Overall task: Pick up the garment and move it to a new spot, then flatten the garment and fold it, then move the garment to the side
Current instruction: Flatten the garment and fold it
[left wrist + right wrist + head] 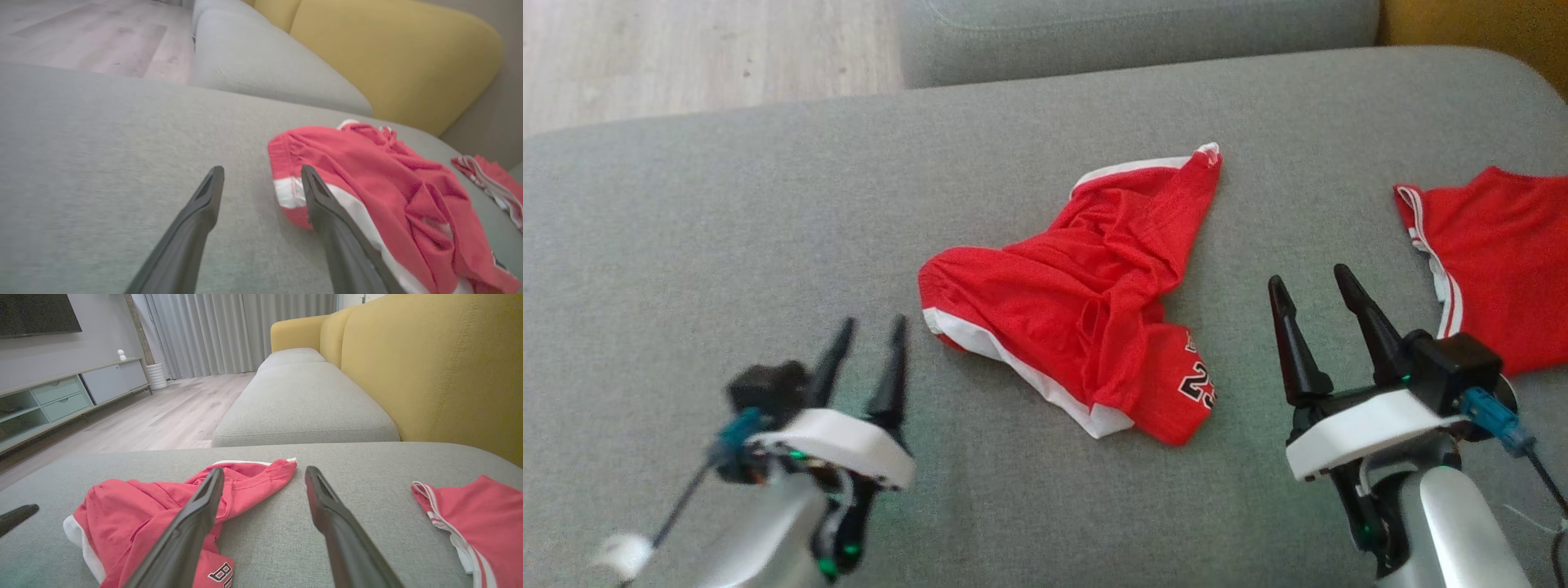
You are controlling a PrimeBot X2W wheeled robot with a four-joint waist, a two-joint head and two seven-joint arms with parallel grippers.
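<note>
Red garment (1062, 302) lies crumpled on grey cushion (768, 204) — both arms' jaws spread

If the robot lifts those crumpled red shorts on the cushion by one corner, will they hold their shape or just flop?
Probably flop: the red shorts lie in soft folds and creases, so the cloth looks thin and limp. They are likely light for their size. Pushed, they would probably bunch up on the textured grey cushion rather than slide.

The red garment (1078, 302) bore black numerals (1199, 377) edged in white at its five-o'clock corner: a 2, then a cut-off digit, possibly 3. The right wrist view cut the same print off.
</note>
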